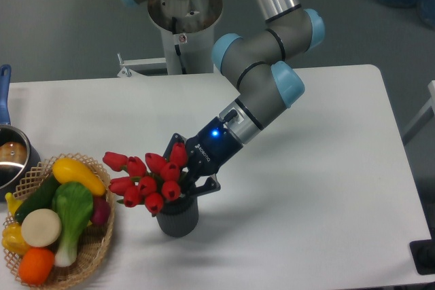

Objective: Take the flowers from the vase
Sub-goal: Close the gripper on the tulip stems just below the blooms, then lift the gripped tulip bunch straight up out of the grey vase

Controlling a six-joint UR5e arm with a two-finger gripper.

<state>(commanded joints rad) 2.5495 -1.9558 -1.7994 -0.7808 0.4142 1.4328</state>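
Gripper (185, 176) at frame centre I see clamped on the flowers (146, 177), above the vase (178, 216)

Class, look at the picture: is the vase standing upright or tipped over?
Upright. The vase stands on its base on the table, its mouth facing up beneath the flowers.

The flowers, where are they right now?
The flowers sit atop the dark vase, near the table's front, between the gripper and the wicker basket on the left.
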